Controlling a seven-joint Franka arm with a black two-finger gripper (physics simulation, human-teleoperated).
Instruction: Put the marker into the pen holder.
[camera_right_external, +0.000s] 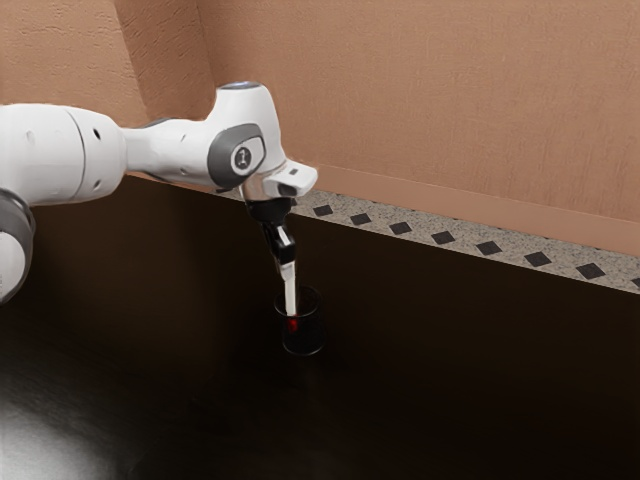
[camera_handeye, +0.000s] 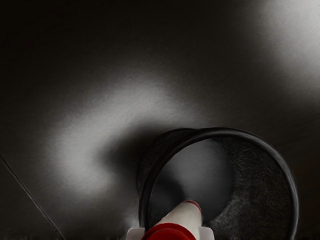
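A robot's black hand (camera_right_external: 287, 256) grips a white-and-red marker (camera_right_external: 291, 292) between its two fingers, the marker nearly upright, its lower end inside the round black pen holder (camera_right_external: 311, 338) on a dark tabletop (camera_right_external: 450, 380).

Marker (camera_handeye: 182, 219): off-white barrel, saturated red band, narrow dull-red edge at the tip; in the exterior view, red reads through the dark wall of the pen holder (camera_handeye: 294, 195). Holder: black, grey gleam along the rim, smooth mid-grey inner base, faint fine mottling on the inner wall. Gripper (camera_right_external: 287, 262): black, with pale fingertips (camera_handeye: 206, 233). Arm (camera_right_external: 90, 150): white, dark grey joint covers. Table (camera_right_external: 450, 350): near-black brown, cloudy grey-white sheen in patches. Wall (camera_right_external: 430, 100): salmon-tan, finely textured. Border strip (camera_right_external: 465, 243): speckled grey, single row of dark diamonds (camera_right_external: 488, 248).
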